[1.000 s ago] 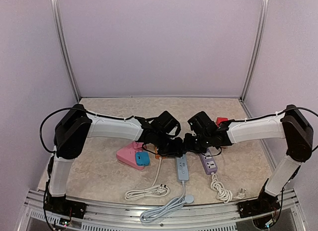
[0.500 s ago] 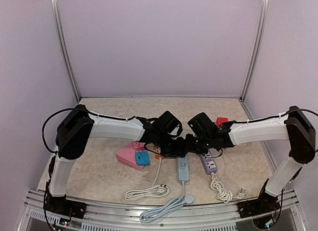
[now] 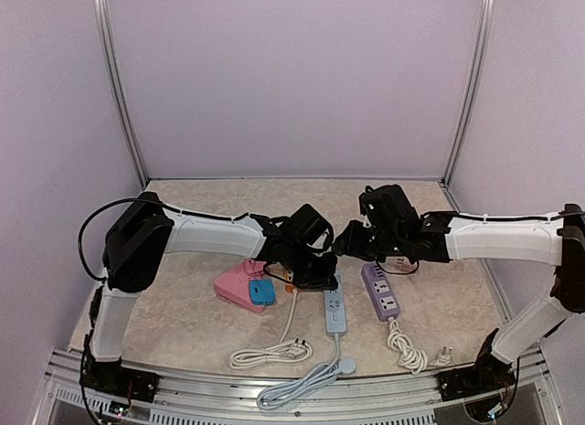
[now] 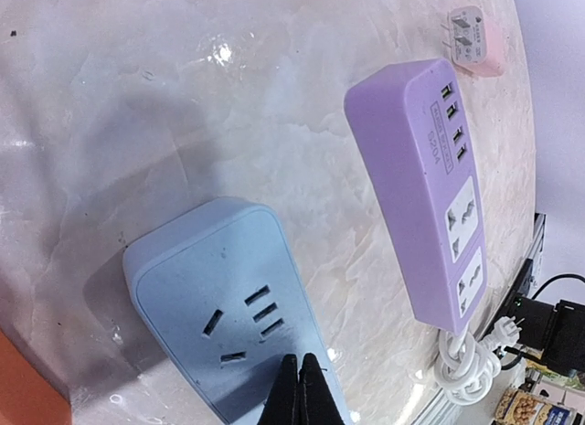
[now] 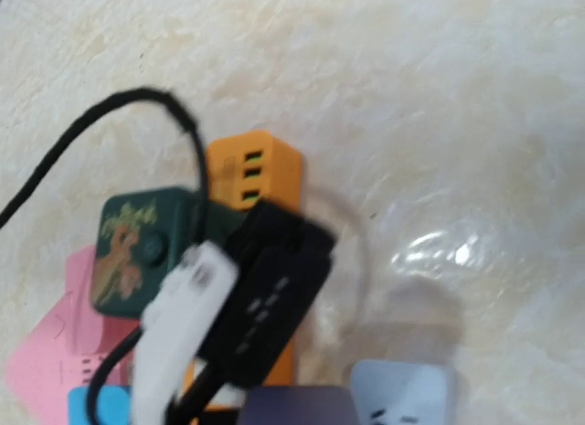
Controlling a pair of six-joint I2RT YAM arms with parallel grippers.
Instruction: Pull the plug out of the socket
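— Entry one, left pincer (image 4: 298, 385)?
— Tips pressed together, set on the top face of the blue socket strip (image 4: 210, 288), near its far end, just beside the upturned holes.
— How does the strip lie?
— Flat on the bench (image 3: 183, 324). Its long axis runs far-to-near, socket end pointing away from the arm bases, cord (image 3: 306, 381) leaving the near end.
— Neighbours?
— Purple strip (image 4: 425, 187) just right, roughly parallel, not touching. Pink adapter (image 4: 472, 41) beyond it. Orange block (image 5: 258, 169) and pink strip (image 3: 236, 286) to the left.
— Right pincer (image 3: 345, 245)?
— Hangs above the bench, just right of the left pincer. Its view is blurred, but it is most likely pinching something.
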